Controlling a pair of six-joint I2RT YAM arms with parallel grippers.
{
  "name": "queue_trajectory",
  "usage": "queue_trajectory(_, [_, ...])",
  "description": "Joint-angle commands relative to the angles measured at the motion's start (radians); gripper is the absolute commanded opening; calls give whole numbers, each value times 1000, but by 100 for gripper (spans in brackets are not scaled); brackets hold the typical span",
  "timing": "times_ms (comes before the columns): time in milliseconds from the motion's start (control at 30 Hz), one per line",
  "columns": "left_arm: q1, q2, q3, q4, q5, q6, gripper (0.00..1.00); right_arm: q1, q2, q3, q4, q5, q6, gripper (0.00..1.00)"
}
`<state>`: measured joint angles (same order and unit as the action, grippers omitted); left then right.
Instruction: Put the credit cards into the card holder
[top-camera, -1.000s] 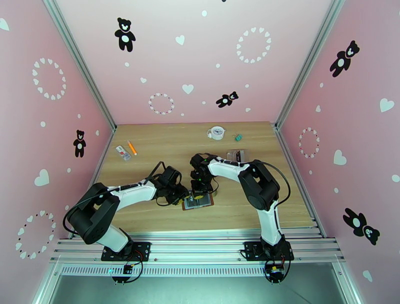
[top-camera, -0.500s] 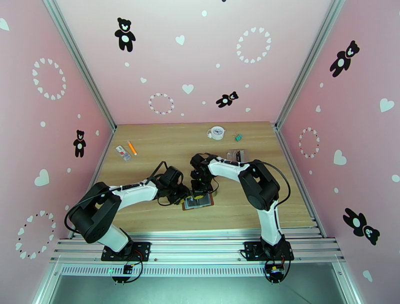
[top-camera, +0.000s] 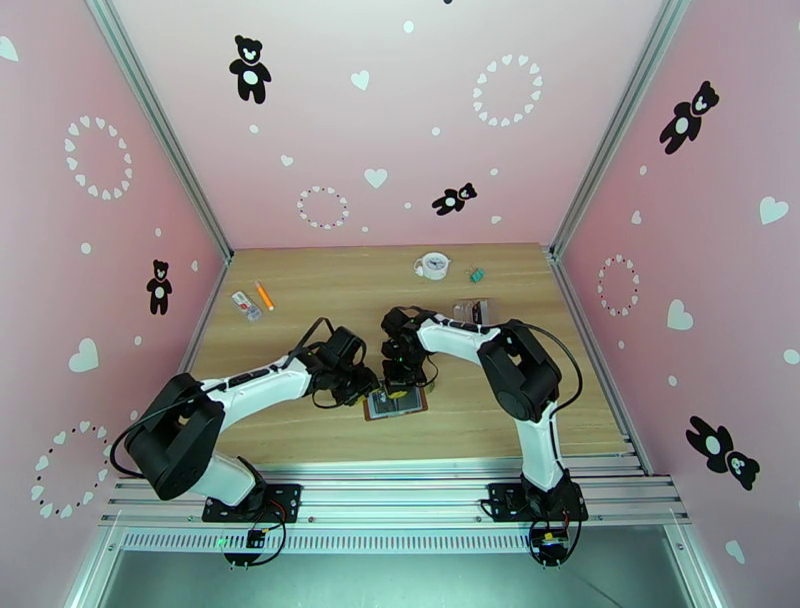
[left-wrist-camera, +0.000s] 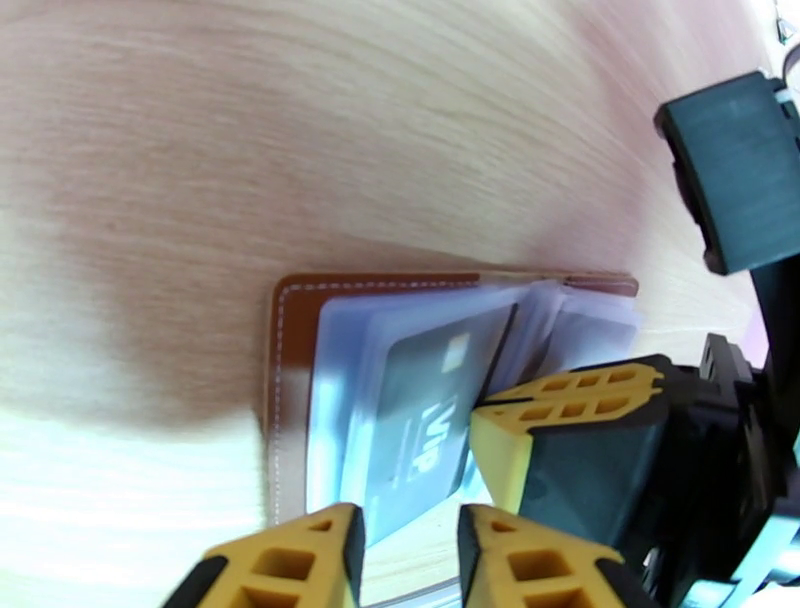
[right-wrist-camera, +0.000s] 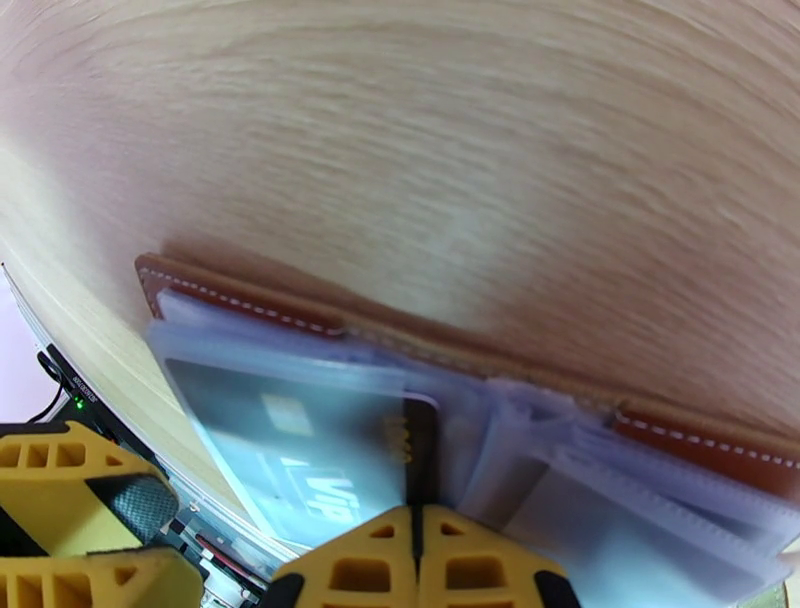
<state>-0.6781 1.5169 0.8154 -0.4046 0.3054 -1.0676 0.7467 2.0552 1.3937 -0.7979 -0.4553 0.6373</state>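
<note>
From above, the brown wallet (top-camera: 410, 403) lies spread open on the table (top-camera: 330, 275), toward the front edge, and both arms crowd in on it. The left pincer (top-camera: 362, 393) sits at its left end and the right pincer (top-camera: 403, 380) at its far side. My guess is that one steadies while the other works. Against a second ago, the left arm's elbow and shoulder have swung lower and outward, yet its tip has hardly left the wallet. The right arm and the wallet haven't budged.

Over to the left wrist: the left pincer (left-wrist-camera: 410, 560) has its yellow fingers partly apart with bare wood showing in the gap. It grips nothing I can make out and is poised at the rim of the clear sleeves (left-wrist-camera: 345, 400). The dark card (left-wrist-camera: 420, 440) lies largely under one sleeve.

Right wrist now: the right pincer (right-wrist-camera: 415, 560) is pressed tight shut with nothing between the fingers. Its tips sit right at the card's (right-wrist-camera: 410, 445) bare end, the rest hazy under plastic. It looks like a closed tip made for nudging the card home, and the card isn't fully in yet.
</note>
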Motion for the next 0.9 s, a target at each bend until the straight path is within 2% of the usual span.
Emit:
queue_trajectory(0, [-10,26,7,15,0,17,31,3,14,-42,-49,56,9,2])
queue_trajectory(600, [-25,82,-23,82,23,6,31,3,8,-42,-52,60,12,3])
queue_trajectory(867, [-35,51,-7,17,-7,14,31,3,8,-38,-53,63,12,2])
